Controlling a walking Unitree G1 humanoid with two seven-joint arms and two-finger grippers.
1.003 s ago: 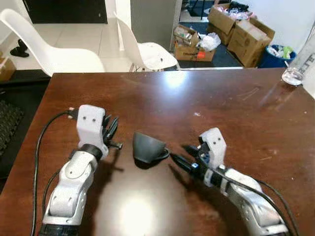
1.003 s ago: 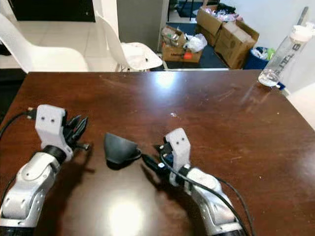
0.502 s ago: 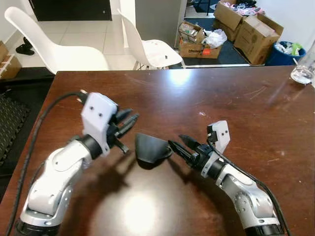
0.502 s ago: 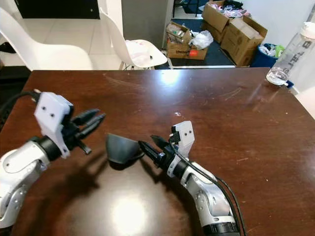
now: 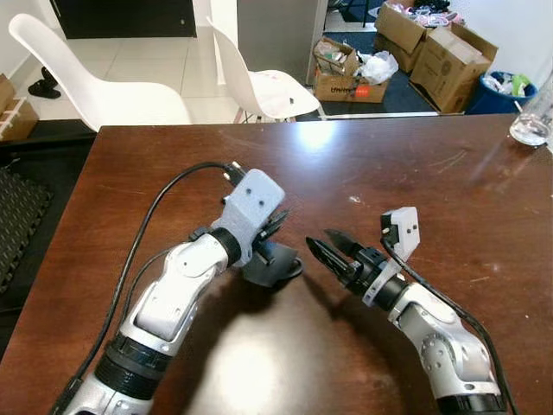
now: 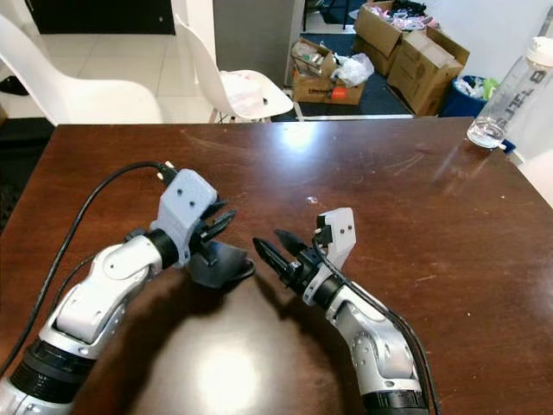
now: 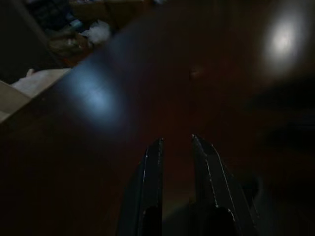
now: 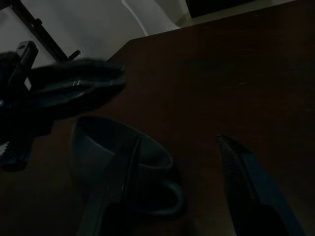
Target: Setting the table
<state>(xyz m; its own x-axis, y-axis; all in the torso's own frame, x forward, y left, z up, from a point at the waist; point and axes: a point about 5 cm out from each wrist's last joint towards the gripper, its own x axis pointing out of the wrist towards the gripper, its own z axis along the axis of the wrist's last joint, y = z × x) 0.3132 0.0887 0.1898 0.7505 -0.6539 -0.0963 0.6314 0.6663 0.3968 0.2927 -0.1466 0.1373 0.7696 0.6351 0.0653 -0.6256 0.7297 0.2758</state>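
Over the black cup (image 5: pixel 270 264), lying tipped mid-table, left gripper (image 5: pixel 270 232) has swung in, fingers a narrow gap apart. Right gripper (image 5: pixel 333 249) backed off, fingers spread. Likely a pickup.

Home dining area: dark wooden table (image 5: pixel 415 164), white chairs (image 5: pixel 112 86), tiled floor (image 5: pixel 186 60), cardboard boxes (image 5: pixel 449 56).

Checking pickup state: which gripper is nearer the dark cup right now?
Left. The left gripper hangs directly over the dark cup, fingers a little apart, seemingly at its rim. The right gripper sits open just off the cup's handle side, apart from it.
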